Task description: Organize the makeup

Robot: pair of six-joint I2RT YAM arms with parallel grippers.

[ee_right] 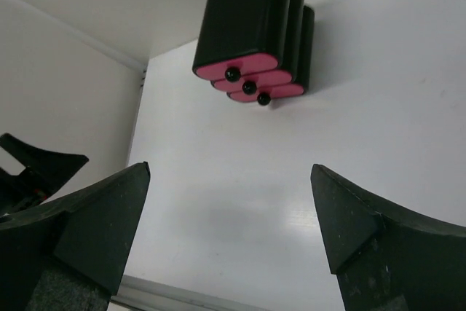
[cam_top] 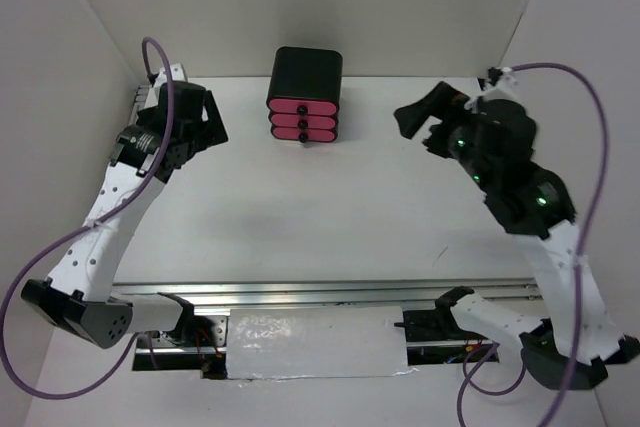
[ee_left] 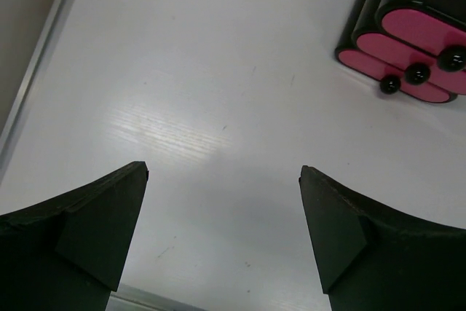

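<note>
Our right gripper holds its two black jaws spread wide, gripping nothing, with only the smooth white tabletop showing between them. Our left gripper is likewise wide open and holds nothing, tilted down over the same white surface. Off to the right gripper's left, in its wrist view, a dark finger of the left gripper pokes in at the edge, well apart from it. Farther out, beyond both grippers and between them, stands the rounded black plastic box with three pink drawers. It lies ahead and to the right of the left gripper and almost straight ahead of the right gripper, touching neither. All three drawers sit pushed in, stacked one above another, each with a small round black knob on its pink front. Behind the box rises the plain white back wall. Where the makeup lies we cannot tell, since no view shows it.
</note>
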